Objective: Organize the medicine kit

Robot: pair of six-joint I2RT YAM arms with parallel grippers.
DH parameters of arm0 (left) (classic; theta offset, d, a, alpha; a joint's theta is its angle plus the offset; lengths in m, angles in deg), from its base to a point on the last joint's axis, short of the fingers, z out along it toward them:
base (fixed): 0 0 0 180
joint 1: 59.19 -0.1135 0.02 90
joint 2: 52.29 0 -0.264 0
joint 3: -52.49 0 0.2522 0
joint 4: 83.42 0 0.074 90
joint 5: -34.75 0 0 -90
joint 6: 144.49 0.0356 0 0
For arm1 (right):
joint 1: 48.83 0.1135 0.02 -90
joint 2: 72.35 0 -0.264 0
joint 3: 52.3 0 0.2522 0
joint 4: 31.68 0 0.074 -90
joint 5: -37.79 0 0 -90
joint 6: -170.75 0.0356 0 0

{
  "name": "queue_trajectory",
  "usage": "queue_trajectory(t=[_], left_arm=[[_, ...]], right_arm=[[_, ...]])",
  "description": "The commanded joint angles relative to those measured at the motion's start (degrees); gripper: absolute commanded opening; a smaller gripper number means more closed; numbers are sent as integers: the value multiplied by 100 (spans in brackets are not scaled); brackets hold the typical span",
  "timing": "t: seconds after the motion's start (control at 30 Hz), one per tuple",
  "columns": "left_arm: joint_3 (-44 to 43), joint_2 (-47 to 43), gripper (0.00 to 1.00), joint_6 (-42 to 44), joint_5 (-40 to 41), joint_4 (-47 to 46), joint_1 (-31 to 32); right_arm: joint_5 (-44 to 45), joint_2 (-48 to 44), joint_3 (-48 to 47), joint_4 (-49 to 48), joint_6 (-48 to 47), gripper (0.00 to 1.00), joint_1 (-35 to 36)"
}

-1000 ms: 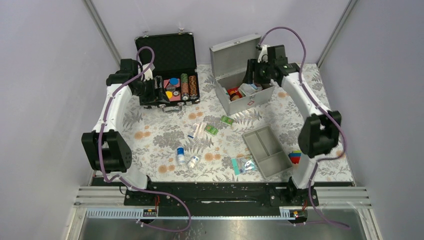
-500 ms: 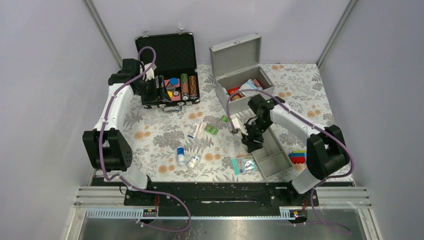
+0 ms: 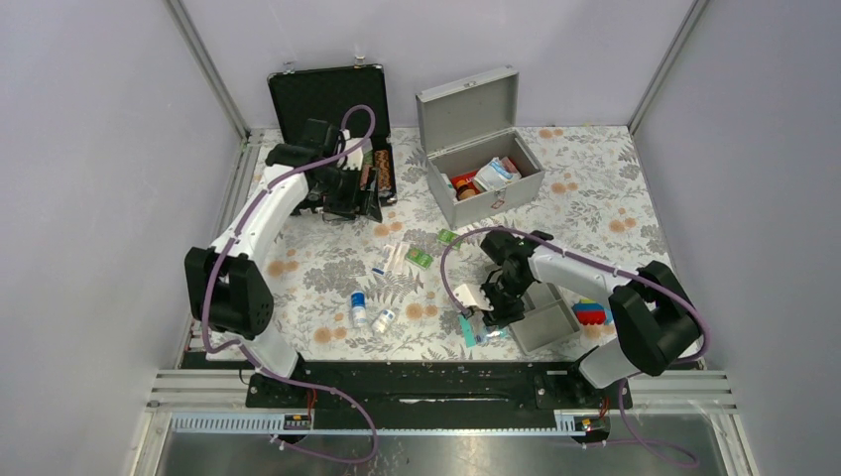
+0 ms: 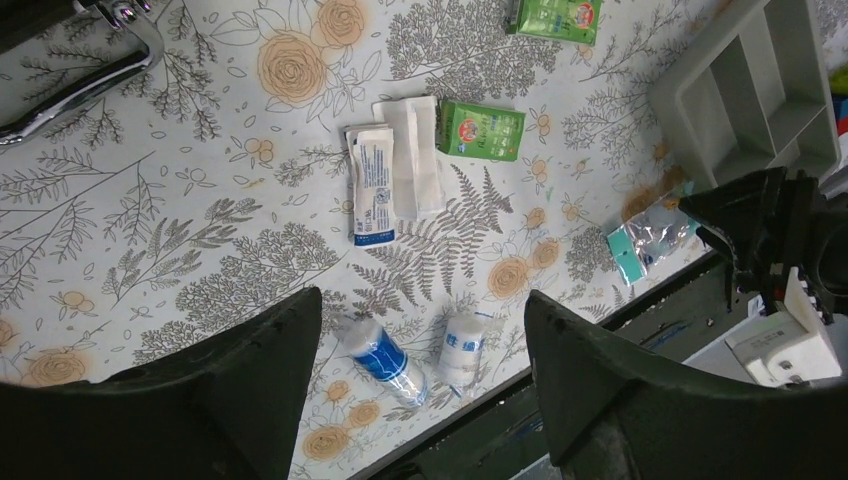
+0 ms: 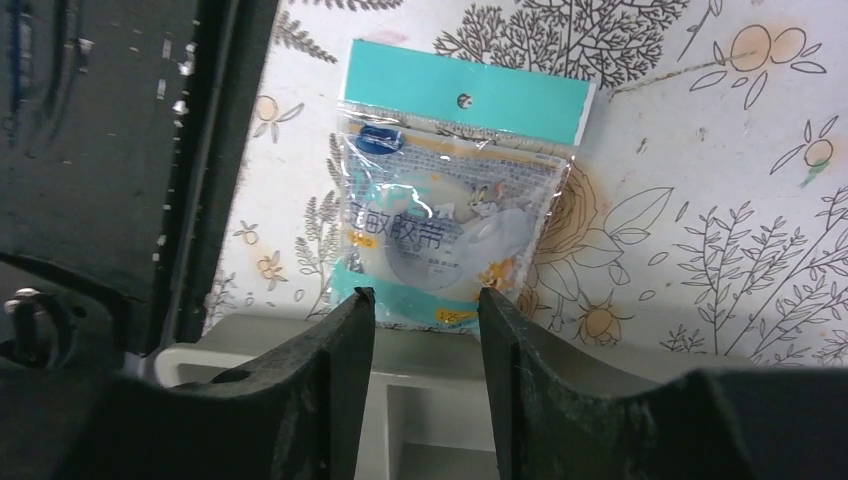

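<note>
The medicine kit's grey metal box (image 3: 493, 194) stands at the back with its lid up and packets inside. Its grey divided tray (image 3: 555, 322) lies at the front right, partly under my right arm; it also shows in the left wrist view (image 4: 760, 90) and the right wrist view (image 5: 300, 340). My right gripper (image 3: 483, 311) is open and empty, low over the tray's near-left edge. Just beyond its tips (image 5: 425, 295) lies a teal plaster packet (image 5: 455, 225). My left gripper (image 3: 359, 194) is open and empty (image 4: 420, 300), high above the table by the black case's front.
An open black chip case (image 3: 332, 109) stands at the back left. Loose on the floral cloth lie two green boxes (image 4: 480, 130), white sachets (image 4: 395, 180) and two bandage rolls (image 4: 385, 355). A red and blue block (image 3: 592, 313) lies right of the tray.
My right arm swung from the metal box down to the tray's front corner by the teal packet. My left arm moved right, across the front of the black case.
</note>
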Motion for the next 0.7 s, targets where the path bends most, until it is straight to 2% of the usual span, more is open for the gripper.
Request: queue_trajectory(t=[0.0,0.17,0.23,0.33,0.4,0.53,0.67], left_arm=[[-299,73,74,123,116,30,29],[-350,113,74,118,166,31,-27],[-358,123,74,118,149,36,-62],[-375,127,74,92,109,35,-123],[-391,142,74,70,73,35,-185],[-442,226,74,-42,-63,-7,-378],[-551,308,73,-77,-121,-24,-619]], right_arm=[[492,49,171,-627,67,48,166],[905,308,212,-1206,290,45,242],[1138,515,196,-1273,280,32,336],[1234,618,42,-1276,501,9,381],[1258,539,-71,-1295,670,0,380],[1098,310,-524,-1302,1056,0,345],[395,137,-1372,-1382,1965,0,172]])
